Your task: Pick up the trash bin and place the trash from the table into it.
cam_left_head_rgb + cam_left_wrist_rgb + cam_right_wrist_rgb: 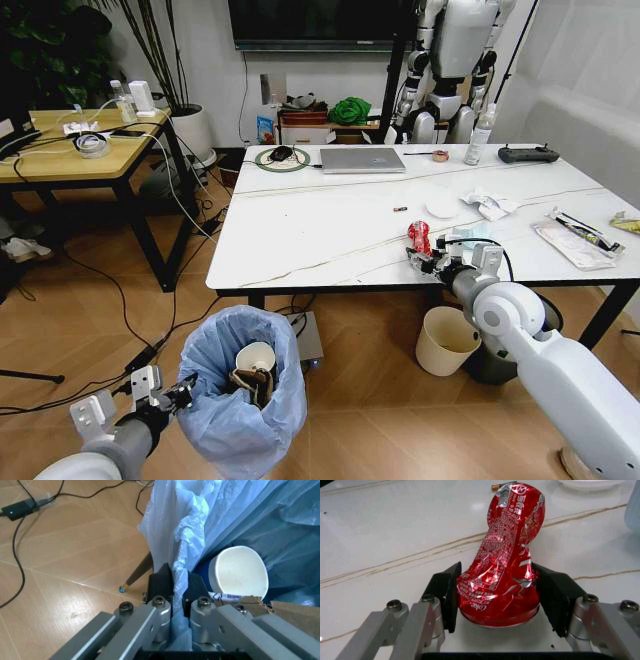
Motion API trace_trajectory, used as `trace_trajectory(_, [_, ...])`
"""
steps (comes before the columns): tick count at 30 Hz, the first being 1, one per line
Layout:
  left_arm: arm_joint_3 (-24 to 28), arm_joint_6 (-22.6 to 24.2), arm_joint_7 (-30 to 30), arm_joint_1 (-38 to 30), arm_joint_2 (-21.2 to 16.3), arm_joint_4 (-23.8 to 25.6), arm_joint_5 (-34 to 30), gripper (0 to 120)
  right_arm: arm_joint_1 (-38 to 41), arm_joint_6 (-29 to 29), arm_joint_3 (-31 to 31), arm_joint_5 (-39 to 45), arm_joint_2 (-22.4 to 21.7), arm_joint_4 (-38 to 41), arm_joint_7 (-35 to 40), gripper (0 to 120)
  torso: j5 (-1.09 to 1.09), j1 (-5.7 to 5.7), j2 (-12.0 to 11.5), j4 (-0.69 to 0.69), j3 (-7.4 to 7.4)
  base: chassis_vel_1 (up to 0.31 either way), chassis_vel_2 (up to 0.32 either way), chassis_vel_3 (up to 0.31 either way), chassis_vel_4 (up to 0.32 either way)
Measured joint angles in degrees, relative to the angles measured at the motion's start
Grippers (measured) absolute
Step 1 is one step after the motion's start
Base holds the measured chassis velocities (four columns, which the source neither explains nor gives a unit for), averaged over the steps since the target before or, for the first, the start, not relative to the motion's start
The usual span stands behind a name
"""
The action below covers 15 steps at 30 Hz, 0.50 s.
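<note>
**Bin held at the left, red can gripped at the right**

While the left gripper point(172, 395) hangs low at the robot's left, its fingers point(161, 583) are pinched shut on the rim of the blue bag that lines the bin point(243, 400). The bin stands off the desk's near left corner, below the level of the desk top, and already holds a white cup point(238, 572) and a piece of brown cardboard point(251, 384).

Moving right, the desk point(330, 225) carries the remaining trash on its right half: white tissues point(488, 205), a clear package point(577, 238) and a yellow wrapper point(627, 224) at the far right edge.

At the near edge of the desk, the right gripper point(425, 258) has its fingers point(448, 596) closed on either side of a crushed red can point(502, 560), which lies on the desk top. The pads touch the can's wider end; I cannot tell whether it has left the surface.

The step in hand looks to be picking up this can. By my reading, the next move calls for a lift clear of the desk edge, then a carry left and down until the can is over the bin's mouth, with the left gripper keeping the rim steady and open. The crushed, slick metal could slip, so the hold should be firm.
</note>
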<state>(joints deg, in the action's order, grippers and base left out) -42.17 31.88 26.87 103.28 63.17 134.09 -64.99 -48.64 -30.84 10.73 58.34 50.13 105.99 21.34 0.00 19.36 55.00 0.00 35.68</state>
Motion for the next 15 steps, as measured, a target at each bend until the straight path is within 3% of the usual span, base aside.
trace_trajectory(8, [0.2,-0.01,0.0,-0.01,0.05,0.05,-0.04,0,-0.06,0.99,-0.26,0.08,-0.13,0.54,-1.74,48,0.01,0.0,0.0,0.0,0.0,0.0,0.0,0.0,0.0])
trace_trajectory(15, [0.11,-0.03,-0.02,0.2,0.18,0.41,-0.49,0,1.85,8.87,-3.82,2.81,-0.18,4.72,-9.77,48,0.0,0.0,0.0,0.0,0.0,0.0,0.0,0.0,0.0])
